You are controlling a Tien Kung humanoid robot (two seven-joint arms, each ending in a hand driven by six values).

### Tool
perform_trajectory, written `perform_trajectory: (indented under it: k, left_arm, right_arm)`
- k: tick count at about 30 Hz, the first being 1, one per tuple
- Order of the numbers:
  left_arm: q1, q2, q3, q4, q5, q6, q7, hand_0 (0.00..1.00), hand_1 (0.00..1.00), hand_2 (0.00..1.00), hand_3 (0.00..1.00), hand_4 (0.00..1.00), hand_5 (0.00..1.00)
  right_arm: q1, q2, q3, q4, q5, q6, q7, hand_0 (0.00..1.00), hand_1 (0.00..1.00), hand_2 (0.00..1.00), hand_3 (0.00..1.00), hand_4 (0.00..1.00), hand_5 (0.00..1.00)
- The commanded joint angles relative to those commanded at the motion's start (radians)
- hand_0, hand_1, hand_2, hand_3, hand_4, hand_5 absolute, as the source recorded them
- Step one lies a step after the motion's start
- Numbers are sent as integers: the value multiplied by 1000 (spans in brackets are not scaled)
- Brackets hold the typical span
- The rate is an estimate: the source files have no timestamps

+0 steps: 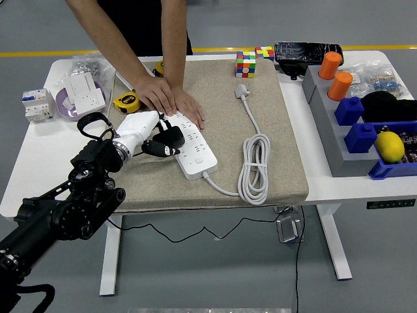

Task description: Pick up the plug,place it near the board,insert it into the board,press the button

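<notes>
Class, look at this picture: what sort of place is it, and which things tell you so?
Probably a robotics test lab or workshop: a white height-adjustable table on a grey floor with a yellow line, blue parts bins, a yellow tape measure, and a white power strip held by a person's hands.

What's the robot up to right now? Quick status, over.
Left hand shut on black plug, at power strip. Right hand out of view. Person's hands press on strip's far end.
</notes>
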Motion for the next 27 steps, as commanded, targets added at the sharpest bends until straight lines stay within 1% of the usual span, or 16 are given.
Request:
perform_trajectory:
  k: [1,6,7,12,13,18,19,20,24,25,27]
  left_arm:
    - [-1,-1,0,3,4,2,0,417,593,485,445,864,429]
    - [-4,-6,0,18,12,17,0,417,593,485,445,864,429]
    - [-5,-8,0,21,16,21,0,382,497,459,444,779,391]
    - [-8,-10,-2,26,23,35,-1,382,497,459,444,779,391]
    - [-9,-10,-2,26,26,34,-2,361,423,379,403,670,323]
    - [-9,-10,-2,27,38,20,-1,361,423,379,403,670,323]
    - [-9,-10,-2,28,40,19,-2,356,384,344,369,674,330]
    - [-8,-10,-2,28,41,20,-2,356,384,344,369,674,330]
    - [-3,-3,-8,30,27,32,-5,356,384,344,369,674,330]
    - [-1,-1,-12,29,25,35,-6,361,380,332,343,625,318]
    - [2,3,-23,21,22,44,-8,361,380,332,343,625,318]
  right_arm:
    - [0,0,0,0,0,0,0,864,794,756,776,998,841]
    - [0,0,0,0,-1,0,0,864,794,756,776,998,841]
    - [0,0,0,0,-1,0,0,863,793,757,776,998,841]
    - [0,0,-1,0,0,0,0,863,793,757,776,998,841]
    - [0,0,0,0,-1,0,0,863,793,757,776,998,841]
    - [0,-1,1,0,0,0,0,863,793,757,776,998,841]
    - [0,-1,1,-1,0,0,0,864,793,757,776,998,840]
    - [0,0,2,0,0,0,0,864,793,757,776,998,840]
    - [0,1,5,1,-3,0,0,864,793,757,776,998,840]
    - [-1,1,5,1,-3,0,0,865,793,756,776,998,841]
    - [-2,1,2,0,-1,0,0,865,793,756,776,998,841]
